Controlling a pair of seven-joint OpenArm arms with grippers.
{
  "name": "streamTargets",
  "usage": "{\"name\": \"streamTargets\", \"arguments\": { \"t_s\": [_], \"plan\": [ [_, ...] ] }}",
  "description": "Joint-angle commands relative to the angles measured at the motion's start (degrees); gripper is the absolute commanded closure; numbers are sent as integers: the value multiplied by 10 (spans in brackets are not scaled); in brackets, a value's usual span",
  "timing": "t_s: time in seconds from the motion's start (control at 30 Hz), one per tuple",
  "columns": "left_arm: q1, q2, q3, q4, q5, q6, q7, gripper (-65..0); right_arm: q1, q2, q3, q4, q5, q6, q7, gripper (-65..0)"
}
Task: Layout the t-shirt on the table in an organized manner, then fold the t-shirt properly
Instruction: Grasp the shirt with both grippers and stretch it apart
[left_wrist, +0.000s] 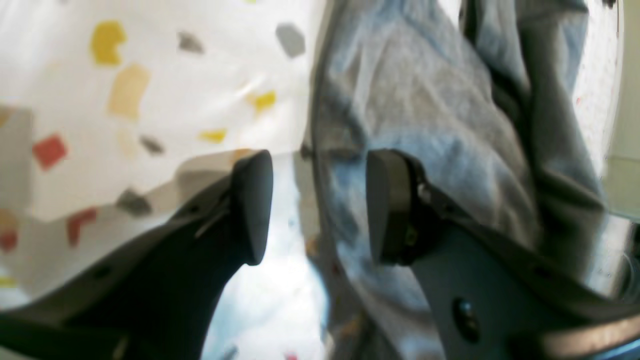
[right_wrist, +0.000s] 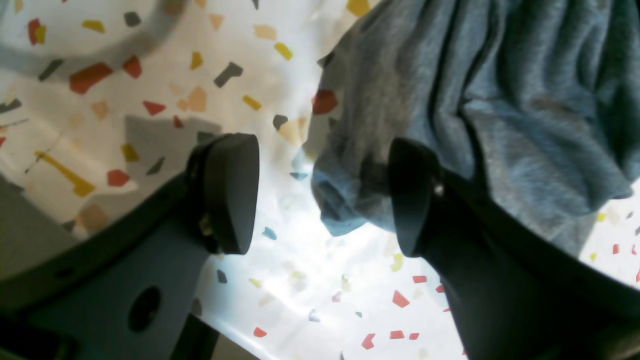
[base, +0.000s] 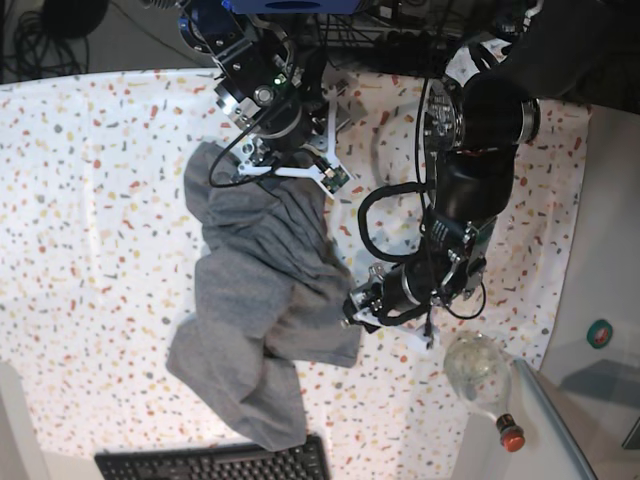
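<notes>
The heather-grey t-shirt (base: 265, 300) lies crumpled in a long heap in the middle of the speckled table (base: 90, 200). My left gripper (left_wrist: 320, 205) is open at the shirt's right edge; the shirt's hem (left_wrist: 425, 100) runs between the jaws, and one finger (left_wrist: 387, 205) is over the cloth. In the base view this gripper (base: 353, 310) sits at the shirt's lower right corner. My right gripper (right_wrist: 322, 195) is open, with a bunched corner of the shirt (right_wrist: 500, 100) reaching in between its jaws. In the base view it (base: 250, 165) is at the shirt's top end.
A clear glass bottle (base: 475, 365) with a red cap (base: 510, 436) lies at the table's lower right. A black keyboard (base: 215, 465) is at the bottom edge. A plain grey side surface (base: 605, 250) borders the table on the right.
</notes>
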Motion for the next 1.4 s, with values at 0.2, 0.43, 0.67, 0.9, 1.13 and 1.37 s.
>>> {"name": "streamTargets", "arguments": {
  "t_s": [0.2, 0.43, 0.67, 0.9, 1.13, 1.37],
  "plan": [
    [-37, 44, 99, -86, -12, 16, -105, -265, -2, -6, 3, 8, 1, -1, 8, -375],
    [-42, 30, 20, -64, -12, 20, -61, 0, 11, 22, 19, 1, 1, -1, 9, -204],
    [-25, 30, -75, 183, -12, 47, 161, 0, 23, 26, 159, -31, 1, 0, 12, 0],
    [16, 55, -93, 413, -14, 107, 261, 0, 49, 106, 208, -17, 1, 1, 9, 0],
    [72, 42, -93, 491, -96, 119, 283, 0, 76, 117, 308, -10, 1, 4, -21, 0],
    [206, -2, -93, 493, -98, 140, 277, 0, -15, 93, 281, 117, 3, 57, -57, -263]
  ]
}}
